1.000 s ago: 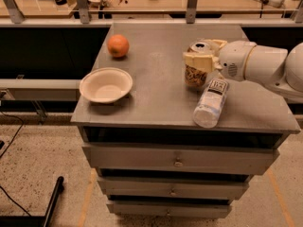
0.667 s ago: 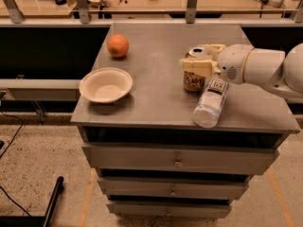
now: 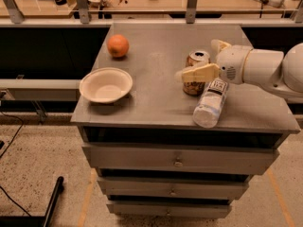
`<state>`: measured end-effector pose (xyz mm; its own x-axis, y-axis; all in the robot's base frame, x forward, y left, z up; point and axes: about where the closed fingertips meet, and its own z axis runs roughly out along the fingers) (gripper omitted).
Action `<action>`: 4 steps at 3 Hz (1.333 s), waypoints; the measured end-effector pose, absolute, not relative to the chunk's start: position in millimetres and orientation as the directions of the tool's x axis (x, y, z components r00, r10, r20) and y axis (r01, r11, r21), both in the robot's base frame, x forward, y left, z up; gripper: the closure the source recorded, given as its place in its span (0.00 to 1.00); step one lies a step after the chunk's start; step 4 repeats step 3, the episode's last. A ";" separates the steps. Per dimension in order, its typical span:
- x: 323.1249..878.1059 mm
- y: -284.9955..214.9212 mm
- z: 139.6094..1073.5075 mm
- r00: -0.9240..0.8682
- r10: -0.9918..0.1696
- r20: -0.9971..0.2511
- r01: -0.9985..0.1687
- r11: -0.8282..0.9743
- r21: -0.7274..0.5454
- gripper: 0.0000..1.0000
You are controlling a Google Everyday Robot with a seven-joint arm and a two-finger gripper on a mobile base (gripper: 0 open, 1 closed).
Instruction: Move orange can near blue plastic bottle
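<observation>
The orange can (image 3: pixel 193 86) stands upright on the grey cabinet top (image 3: pixel 151 56), silver top up. The blue plastic bottle (image 3: pixel 210 104) lies on its side just right of the can, almost touching it, with its far end under my wrist. My gripper (image 3: pixel 196 59) reaches in from the right with its fingers apart around the can. One cream finger (image 3: pixel 198 73) crosses the can's front and the other finger (image 3: pixel 219 44) sits behind it. The jaws look open, not pressing the can.
A round orange fruit (image 3: pixel 118 45) lies at the back left of the top. A white bowl (image 3: pixel 105 84) sits near the front left edge. Drawers are below the top. A railing and a wooden counter run behind it.
The can has come down a little and now rests on the top beside the bottle. My fingers have spread apart from it. The bottle, bowl and fruit have not moved.
</observation>
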<state>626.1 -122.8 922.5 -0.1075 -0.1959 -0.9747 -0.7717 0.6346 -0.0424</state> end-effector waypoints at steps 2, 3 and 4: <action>650.8 -136.6 1008.7 -0.001 -0.191 -0.982 -0.725 0.677 -0.131 0.00; 650.9 -136.7 1009.2 0.000 -0.191 -0.982 -0.724 0.677 -0.132 0.00; 650.9 -136.7 1009.2 0.000 -0.191 -0.982 -0.724 0.677 -0.132 0.00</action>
